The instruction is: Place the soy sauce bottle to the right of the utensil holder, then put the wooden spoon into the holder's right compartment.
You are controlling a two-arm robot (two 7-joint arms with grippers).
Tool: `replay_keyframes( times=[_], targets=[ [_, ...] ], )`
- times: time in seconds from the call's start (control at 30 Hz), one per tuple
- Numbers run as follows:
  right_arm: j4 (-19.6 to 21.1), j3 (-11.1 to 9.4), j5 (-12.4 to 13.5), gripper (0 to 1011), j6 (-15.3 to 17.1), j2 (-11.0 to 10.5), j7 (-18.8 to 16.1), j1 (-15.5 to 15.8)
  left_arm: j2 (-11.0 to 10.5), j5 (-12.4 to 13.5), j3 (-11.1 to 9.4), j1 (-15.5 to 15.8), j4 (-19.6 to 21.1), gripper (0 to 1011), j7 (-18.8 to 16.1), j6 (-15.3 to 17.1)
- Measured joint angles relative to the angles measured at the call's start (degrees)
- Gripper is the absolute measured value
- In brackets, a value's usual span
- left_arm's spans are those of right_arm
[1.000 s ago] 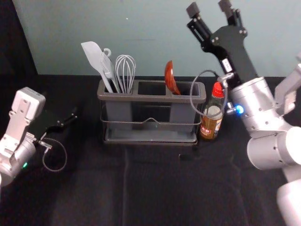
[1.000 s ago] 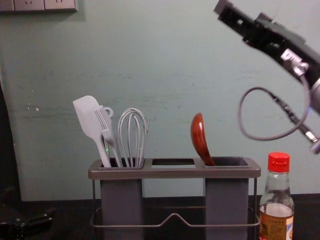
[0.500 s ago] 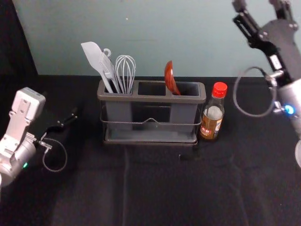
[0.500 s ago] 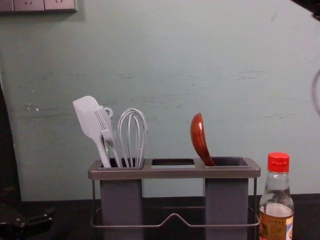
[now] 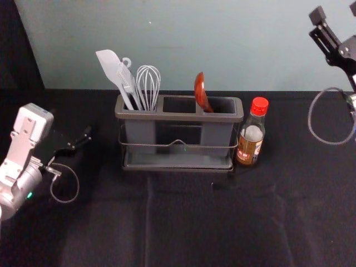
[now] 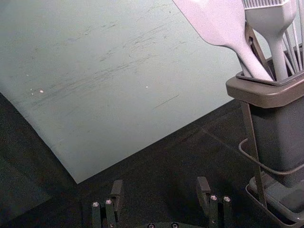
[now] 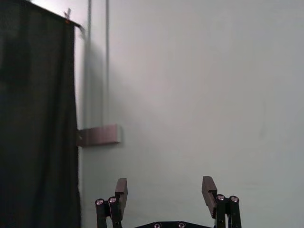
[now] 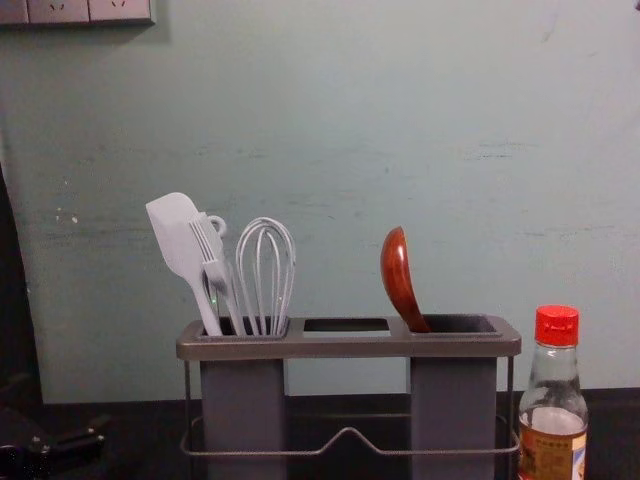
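The soy sauce bottle (image 5: 252,133) stands upright just right of the utensil holder (image 5: 178,115). The wooden spoon (image 5: 202,93) rests in the holder's right compartment, leaning left with its bowl up. High at the head view's right edge is my right gripper (image 5: 336,11), raised and away from both; in the right wrist view the right gripper (image 7: 165,197) is open and holds nothing. My left gripper (image 5: 83,142) is parked left of the holder; in the left wrist view the left gripper (image 6: 159,194) is open and empty.
A white spatula (image 5: 113,69), a brush and a whisk (image 5: 149,86) stand in the holder's left compartment. Behind the dark-clothed table (image 5: 194,222) rises a pale wall. A dark curtain (image 7: 38,118) hangs in the right wrist view.
My right gripper has moved to the right, away from the holder and bottle, and has left the chest view. The bottle, spoon and left arm have stayed where they were.
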State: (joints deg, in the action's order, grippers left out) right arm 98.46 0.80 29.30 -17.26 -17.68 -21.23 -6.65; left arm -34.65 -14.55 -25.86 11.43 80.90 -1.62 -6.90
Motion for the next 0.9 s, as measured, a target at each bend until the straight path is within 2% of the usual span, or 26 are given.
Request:
replay_keyframes(
  times=[0.1, 0.2, 0.33, 0.37, 0.43, 0.53, 0.57, 0.6, 0.7, 0.9],
  targets=[
    [0.09, -0.72, -0.76, 1002, 1.13, -0.53, 0.91, 0.59, 0.00, 0.00, 0.00, 0.00, 0.00, 1000, 0.00, 0.00],
    [0.93, -1.57, -1.94, 1003, 4.41, -1.52, 2.71, 1.56, 0.00, 0.00, 0.00, 0.00, 0.00, 1000, 0.00, 0.00],
    [2.21, -2.31, -4.83, 1002, 10.19, -3.31, 5.83, 2.92, 0.00, 0.00, 0.00, 0.00, 0.00, 1000, 0.00, 0.00],
    [2.21, -2.31, -4.83, 1003, 10.19, -3.31, 5.83, 2.92, 0.00, 0.00, 0.00, 0.00, 0.00, 1000, 0.00, 0.00],
    [2.90, -2.30, -7.73, 1002, 13.45, -4.56, 7.55, 3.66, 0.00, 0.00, 0.00, 0.00, 0.00, 1000, 0.00, 0.00],
    [3.33, -1.98, -10.87, 1003, 16.58, -5.62, 8.94, 4.29, 0.00, 0.00, 0.00, 0.00, 0.00, 1000, 0.00, 0.00],
    [3.33, -1.98, -10.87, 1003, 16.58, -5.62, 8.94, 4.29, 0.00, 0.00, 0.00, 0.00, 0.00, 1000, 0.00, 0.00],
    [3.39, -1.80, -12.26, 1003, 17.86, -6.03, 9.41, 4.56, 0.00, 0.00, 0.00, 0.00, 0.00, 1000, 0.00, 0.00],
    [3.20, -1.43, -14.31, 1003, 19.49, -6.53, 9.88, 4.88, 0.00, 0.00, 0.00, 0.00, 0.00, 1000, 0.00, 0.00],
    [1.59, -0.96, -16.58, 1003, 20.45, -6.34, 9.86, 5.12, 0.00, 0.00, 0.00, 0.00, 0.00, 1000, 0.00, 0.00]
  ],
)
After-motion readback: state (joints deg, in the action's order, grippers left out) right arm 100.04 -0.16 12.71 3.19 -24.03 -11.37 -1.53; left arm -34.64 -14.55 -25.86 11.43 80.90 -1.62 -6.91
